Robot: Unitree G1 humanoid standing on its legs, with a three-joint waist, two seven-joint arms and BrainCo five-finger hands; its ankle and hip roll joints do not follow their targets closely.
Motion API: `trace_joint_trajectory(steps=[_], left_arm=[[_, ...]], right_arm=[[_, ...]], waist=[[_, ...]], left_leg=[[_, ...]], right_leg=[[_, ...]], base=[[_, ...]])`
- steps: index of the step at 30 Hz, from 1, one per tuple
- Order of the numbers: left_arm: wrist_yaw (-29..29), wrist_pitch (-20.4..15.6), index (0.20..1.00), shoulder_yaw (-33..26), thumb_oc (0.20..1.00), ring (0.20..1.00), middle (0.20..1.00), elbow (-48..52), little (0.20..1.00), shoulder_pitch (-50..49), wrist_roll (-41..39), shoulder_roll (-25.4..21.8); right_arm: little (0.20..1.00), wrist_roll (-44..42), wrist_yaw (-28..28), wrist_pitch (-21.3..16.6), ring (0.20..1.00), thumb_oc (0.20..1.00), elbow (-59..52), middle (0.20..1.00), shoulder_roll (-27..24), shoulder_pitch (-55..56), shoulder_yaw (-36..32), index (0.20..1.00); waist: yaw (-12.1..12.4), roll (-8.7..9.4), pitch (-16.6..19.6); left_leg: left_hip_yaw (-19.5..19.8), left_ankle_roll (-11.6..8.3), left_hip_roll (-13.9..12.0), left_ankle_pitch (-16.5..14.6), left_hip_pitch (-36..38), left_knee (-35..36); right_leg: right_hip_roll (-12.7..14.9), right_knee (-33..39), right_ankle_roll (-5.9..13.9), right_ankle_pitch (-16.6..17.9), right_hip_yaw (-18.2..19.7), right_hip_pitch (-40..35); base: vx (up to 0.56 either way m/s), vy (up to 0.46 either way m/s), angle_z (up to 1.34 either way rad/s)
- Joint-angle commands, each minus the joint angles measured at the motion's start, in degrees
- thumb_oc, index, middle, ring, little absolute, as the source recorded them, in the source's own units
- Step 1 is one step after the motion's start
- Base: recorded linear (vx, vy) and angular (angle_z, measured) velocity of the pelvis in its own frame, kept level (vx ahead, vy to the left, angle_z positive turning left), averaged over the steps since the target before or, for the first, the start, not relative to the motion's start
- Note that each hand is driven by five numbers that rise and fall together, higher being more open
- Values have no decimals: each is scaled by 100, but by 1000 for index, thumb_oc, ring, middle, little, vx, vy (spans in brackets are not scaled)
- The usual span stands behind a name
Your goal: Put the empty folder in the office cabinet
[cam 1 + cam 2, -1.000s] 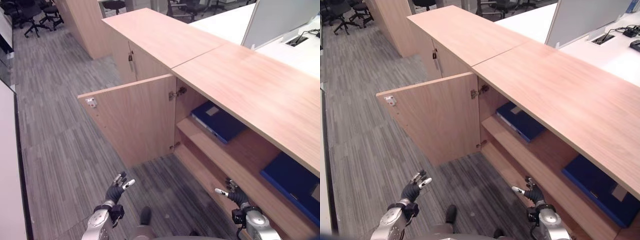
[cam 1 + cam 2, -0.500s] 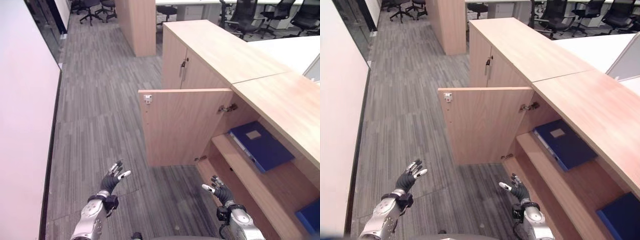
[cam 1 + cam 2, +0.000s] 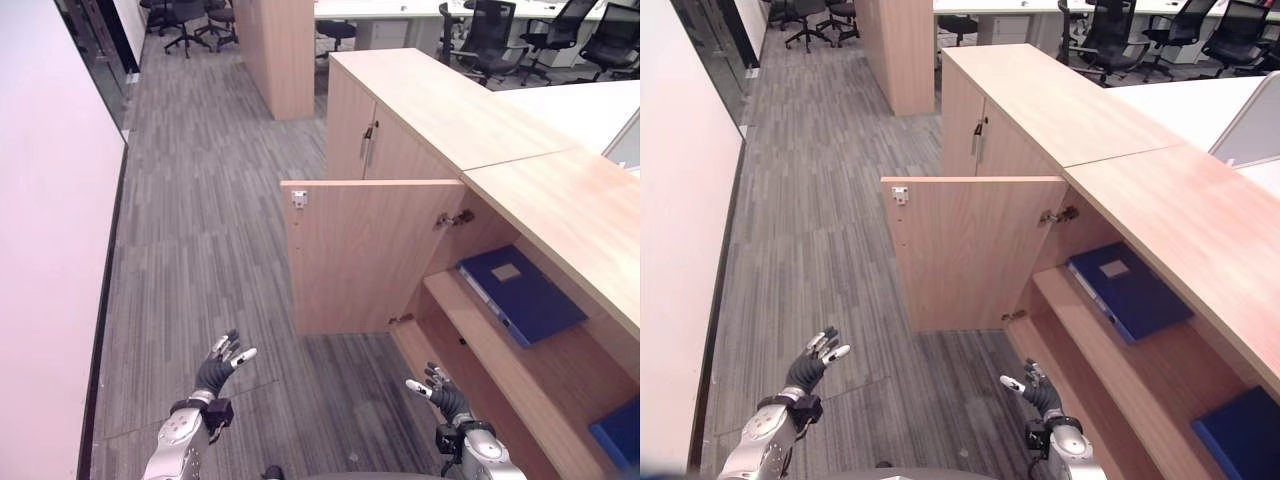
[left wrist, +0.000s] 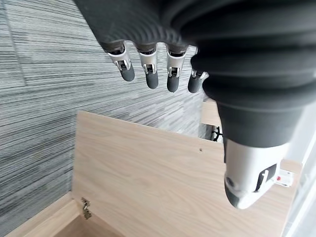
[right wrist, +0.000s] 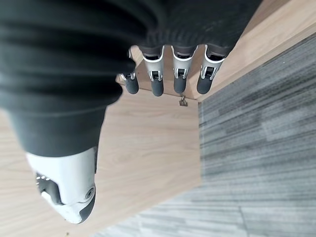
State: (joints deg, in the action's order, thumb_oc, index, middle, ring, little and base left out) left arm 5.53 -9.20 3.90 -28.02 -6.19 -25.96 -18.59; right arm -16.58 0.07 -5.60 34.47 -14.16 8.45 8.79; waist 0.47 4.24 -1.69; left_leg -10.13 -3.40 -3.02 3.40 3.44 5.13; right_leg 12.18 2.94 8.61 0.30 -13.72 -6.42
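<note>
A blue folder (image 3: 521, 296) lies flat on the upper shelf of the open office cabinet (image 3: 500, 330), just inside its swung-out wooden door (image 3: 368, 255). Part of a second blue folder (image 3: 617, 432) shows further right on the same shelf. My left hand (image 3: 217, 368) hovers over the grey floor, open and holding nothing. Low by the cabinet's bottom shelf my right hand (image 3: 438, 389) is open too, with nothing in it. In the wrist views the left hand's fingers (image 4: 150, 74) and the right hand's fingers (image 5: 180, 74) are straight, with the door beyond them.
The cabinet's long wooden top (image 3: 470, 110) runs away to the right, with a closed door (image 3: 350, 125) beyond the open one. A pale wall (image 3: 45, 280) stands at the left. Office chairs (image 3: 485, 35) and a wooden column (image 3: 280, 50) are at the far end of the carpeted aisle.
The camera swung left a second ago, then shifted slightly. Both hands have risen a little and stay open and empty. The cabinet door and the folders have not moved.
</note>
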Motion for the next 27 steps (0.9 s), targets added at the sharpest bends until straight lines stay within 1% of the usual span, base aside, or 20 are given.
trace_joint_trajectory(steps=[1,6,7,8,9,12,13,16,17,18,21,22,23,24,25,26,27], left_arm=[[-165,-444,1000,-277,1000,1000,1000,94,1000,630,151,-150],[-412,-571,1000,-374,1000,1000,1000,-339,1000,1342,119,-515],[-508,-590,1000,-463,1000,1000,1000,-614,1000,1746,-88,-790],[-533,-595,1000,-478,1000,1000,1000,-765,1000,1980,-138,-977],[-527,-602,1000,-474,1000,1000,1000,-783,1000,1998,-145,-986],[-526,-597,1000,-456,1000,1000,1000,-1205,1000,2719,-274,-1501],[-541,-585,1000,-405,1000,1000,1000,-1333,1000,3008,-338,-1662],[-532,-582,1000,-222,1000,1000,1000,-1846,1000,3766,-500,-1945],[-537,-566,1000,-92,1000,1000,1000,-2101,1000,4199,-554,-2065],[-530,-571,1000,-81,1000,1000,1000,-2119,1000,4223,-561,-2071],[-507,-547,1000,-34,1000,1000,1000,-2430,1000,4724,-849,-2190],[-473,-544,1000,-30,1000,1000,1000,-2622,1000,4961,-1004,-2296],[-466,-547,1000,-23,1000,1000,1000,-2637,1000,4979,-1010,-2304],[-453,-546,1000,-39,1000,1000,1000,-2734,1000,5078,-1067,-2328],[-478,-536,1000,-5,1000,1000,1000,-2904,1000,5309,-1123,-2380],[-473,-539,1000,8,1000,1000,1000,-2922,1000,5335,-1128,-2388],[-484,-535,1000,14,1000,1000,1000,-2992,1000,5410,-1137,-2388]], right_arm=[[1000,167,77,-147,1000,1000,29,1000,-101,-226,8,1000],[1000,217,178,-164,1000,1000,-13,1000,-132,-209,195,1000],[1000,218,238,-177,1000,1000,-111,1000,-165,-167,327,1000],[1000,219,270,-182,1000,1000,-143,1000,-184,-155,383,1000],[1000,219,270,-181,1000,1000,-144,1000,-178,-160,382,1000],[1000,199,375,-218,1000,1000,-196,1000,-249,-139,515,1000],[1000,169,395,-232,1000,1000,-220,1000,-281,-129,543,1000],[1000,73,427,-253,1000,1000,-218,1000,-317,-215,610,1000],[1000,14,438,-256,1000,1000,-198,1000,-360,-280,663,1000],[1000,13,438,-256,1000,1000,-197,1000,-354,-289,657,1000],[1000,-81,455,-272,1000,1000,-195,1000,-382,-399,749,1000],[1000,-126,477,-278,1000,1000,-187,1000,-390,-443,811,1000],[1000,-127,477,-278,1000,1000,-185,1000,-385,-451,810,1000],[1000,-137,493,-278,1000,1000,-195,1000,-390,-460,833,1000],[1000,-168,472,-285,1000,1000,-219,1000,-405,-505,861,1000],[1000,-170,471,-285,1000,1000,-218,1000,-398,-515,858,1000],[1000,-186,471,-285,1000,1000,-223,1000,-395,-527,878,1000]], waist=[[6,-112,25],[-183,-130,88],[-303,-134,113],[-348,-138,116],[-343,-132,109],[-478,-119,108],[-530,-121,111],[-634,-93,53],[-718,-80,7],[-710,-75,1],[-824,-26,-91],[-871,13,-142],[-862,18,-146],[-886,44,-169],[-964,109,-242],[-953,117,-248],[-996,147,-274]], left_leg=[[237,97,121,-565,193,-45],[36,100,153,-608,288,-13],[-53,102,160,-627,330,-13],[-93,101,157,-633,345,-13],[-98,101,157,-634,346,-13],[-208,94,165,-647,359,-13],[-233,92,163,-651,355,-13],[-308,87,161,-638,317,-13],[-362,85,147,-629,288,-13],[-367,85,147,-629,285,-13],[-478,101,129,-618,232,-22],[-538,105,101,-610,196,-33],[-547,105,101,-611,195,-33],[-572,105,90,-616,187,-31],[-601,112,78,-615,163,-36],[-609,113,79,-615,159,-37],[-628,112,71,-611,141,-39]], right_leg=[[6,-180,301,238,174,438],[37,-176,364,319,319,497],[24,-192,394,356,407,541],[20,-206,410,369,451,569],[20,-209,410,368,456,572],[38,-246,467,407,531,636],[44,-258,483,426,542,663],[59,-299,541,478,566,775],[51,-317,577,524,601,872],[50,-320,577,524,607,880],[11,-367,630,631,752,1067],[-14,-392,639,671,877,1157],[-16,-397,639,672,887,1166],[-25,-412,639,691,932,1213],[-45,-421,639,762,1032,1300],[-46,-424,639,765,1042,1310],[-58,-426,639,795,1069,1346]], base=[[20,47,-22],[25,54,-20],[27,40,-29],[22,31,-31],[5,21,-26],[6,12,-30],[9,5,-17],[-16,6,-15],[0,0,0],[0,0,0],[-16,0,-15],[-11,0,-29],[2,8,-21],[-8,6,-34],[-9,6,-34],[-14,-4,-40],[-9,0,-22]])
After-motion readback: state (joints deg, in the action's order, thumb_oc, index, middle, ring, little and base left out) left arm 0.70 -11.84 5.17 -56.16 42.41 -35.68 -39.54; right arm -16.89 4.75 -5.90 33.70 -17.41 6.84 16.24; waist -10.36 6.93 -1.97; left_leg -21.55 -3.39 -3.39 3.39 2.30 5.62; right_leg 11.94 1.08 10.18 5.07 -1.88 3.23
